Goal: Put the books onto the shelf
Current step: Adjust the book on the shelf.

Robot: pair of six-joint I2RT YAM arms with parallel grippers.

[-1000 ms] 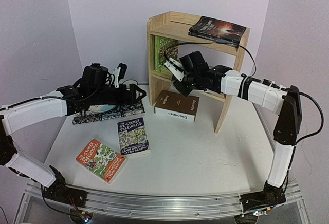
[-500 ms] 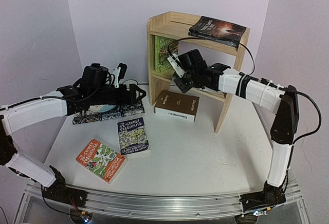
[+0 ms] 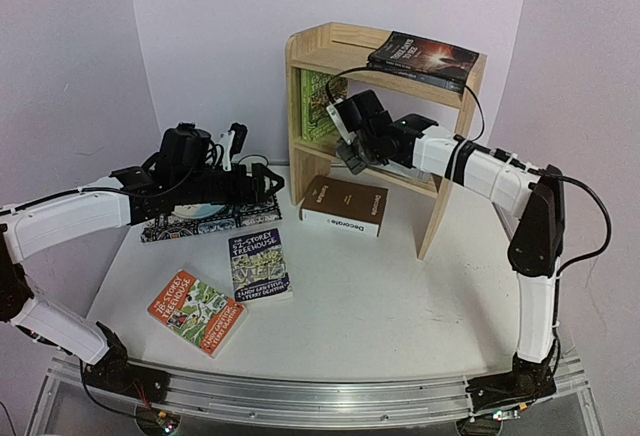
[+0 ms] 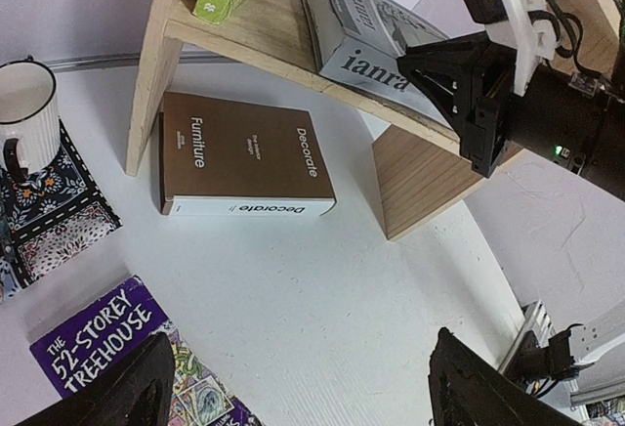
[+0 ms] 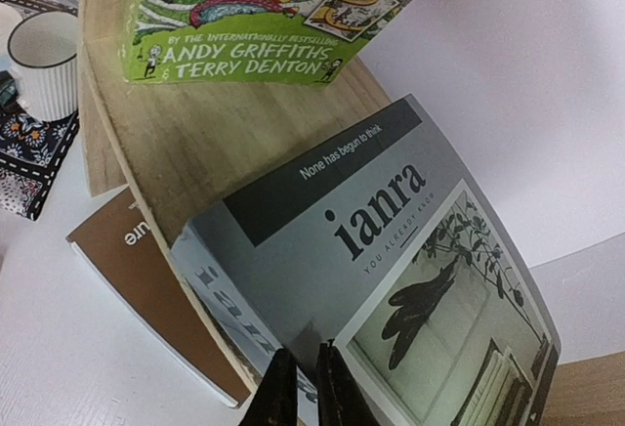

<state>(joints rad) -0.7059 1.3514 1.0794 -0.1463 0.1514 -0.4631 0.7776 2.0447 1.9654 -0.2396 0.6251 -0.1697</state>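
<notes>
- Reaching to the lower board of the shelf (image 5: 166,143), the right gripper (image 5: 301,372) has its fingers almost shut, nothing between them, tips at the grey book (image 5: 391,250), probably to push it in
- Grey book lies tilted, one corner overhanging, beside a green book (image 5: 264,16)
- Left gripper (image 4: 301,348) hovers wide open and empty, apparently waiting
- Brown book (image 4: 244,157), orange book (image 3: 197,311) and purple book (image 3: 258,264) lie flat on the table (image 3: 400,296), not yet shelved

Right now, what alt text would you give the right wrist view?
A grey book lies flat on the shelf board, at its front edge, with the end effector closed in front of it. A green book sits beyond; a brown book lies on the table below.
</notes>
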